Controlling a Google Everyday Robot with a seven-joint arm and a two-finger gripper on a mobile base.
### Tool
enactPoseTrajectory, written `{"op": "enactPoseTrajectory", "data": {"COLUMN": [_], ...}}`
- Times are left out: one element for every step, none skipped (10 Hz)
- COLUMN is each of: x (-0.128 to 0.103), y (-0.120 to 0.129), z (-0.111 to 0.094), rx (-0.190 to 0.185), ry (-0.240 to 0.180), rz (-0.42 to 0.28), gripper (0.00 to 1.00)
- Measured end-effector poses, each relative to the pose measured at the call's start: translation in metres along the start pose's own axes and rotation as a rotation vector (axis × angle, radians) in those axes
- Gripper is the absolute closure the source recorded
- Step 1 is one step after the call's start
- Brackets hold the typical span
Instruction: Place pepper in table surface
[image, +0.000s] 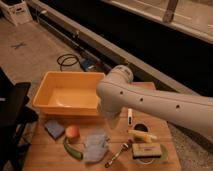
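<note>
Pepper (71, 149) lies flat on the surface (44, 158), front left. It sits just in front of the orange fruit (72, 132) and beside a crumpled bag (95, 146), with nothing holding it. Gripper (107, 111) hangs at the arm's end by the front right corner of the yellow tub (60, 109), apart from the pepper. Jaws: can't tell if open or closed. Arm held well above the surface, probably to reach that cluster.

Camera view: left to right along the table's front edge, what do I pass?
Blue sponge → pepper → crumpled pale bag → utensil → dark sponge. The claw hangs farther back, over the table surface.
</note>
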Motion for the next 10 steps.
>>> {"op": "enactPoseTrajectory", "data": {"x": [-0.003,-0.014,-0.027,-0.041,-0.058,-0.08,-0.091,-0.103,-0.111,-0.119], "y": [-0.004,-0.011,-0.02,-0.029,-0.04,-0.053,-0.058,-0.06,-0.058,-0.05], "z": [-0.003,-0.003,-0.001,0.002,0.007,0.017,0.025,0.033,0.04,0.048], "rx": [0.004,0.005,0.006,0.008,0.008,0.008,0.005,0.003,-0.001,-0.009], "ry": [0.005,-0.001,-0.01,-0.022,-0.042,-0.082,-0.123,-0.178,-0.215,-0.248], "rz": [-0.025,-0.064,-0.096,-0.118,-0.14,-0.157,-0.158,-0.157,-0.153,-0.142], "gripper": [0.35,0.35,0.35,0.35,0.35,0.35,0.35,0.35,0.35,0.35]}}
